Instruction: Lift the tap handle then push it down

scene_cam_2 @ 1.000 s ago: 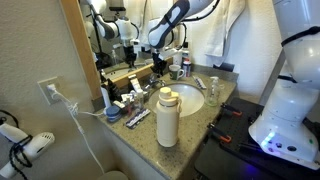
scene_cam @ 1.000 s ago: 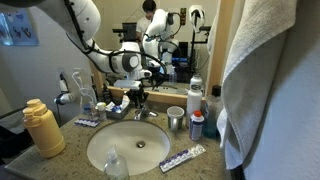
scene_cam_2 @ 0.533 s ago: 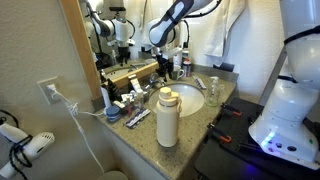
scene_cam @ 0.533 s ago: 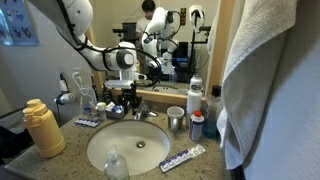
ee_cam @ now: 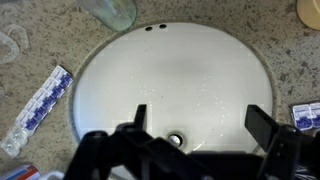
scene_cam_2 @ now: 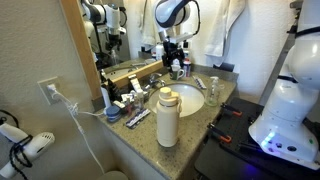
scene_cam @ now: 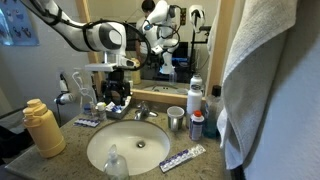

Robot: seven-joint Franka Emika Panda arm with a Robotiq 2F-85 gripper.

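Note:
The tap handle (scene_cam: 141,106) is a small chrome lever on the short faucet behind the oval white sink (scene_cam: 105,150). My gripper (scene_cam: 118,92) hangs above and a little left of it, apart from it, with nothing between its fingers. In an exterior view the gripper (scene_cam_2: 174,66) is raised over the back of the counter. In the wrist view the gripper (ee_cam: 200,120) is open, and its dark fingers (ee_cam: 260,122) frame the sink (ee_cam: 110,70) and the drain (ee_cam: 178,140). The tap handle is hidden in the wrist view.
A yellow bottle (scene_cam: 42,128) stands at the counter's near corner. A steel cup (scene_cam: 176,120), a blue bottle (scene_cam: 197,125) and a toothpaste tube (scene_cam: 182,158) lie beside the sink. A grey towel (scene_cam: 270,80) hangs close by. A clear bottle (ee_cam: 108,10) sits at the sink's rim.
The gripper was shut at the tap handle and has opened. The arm has risen and drawn back from the faucet.

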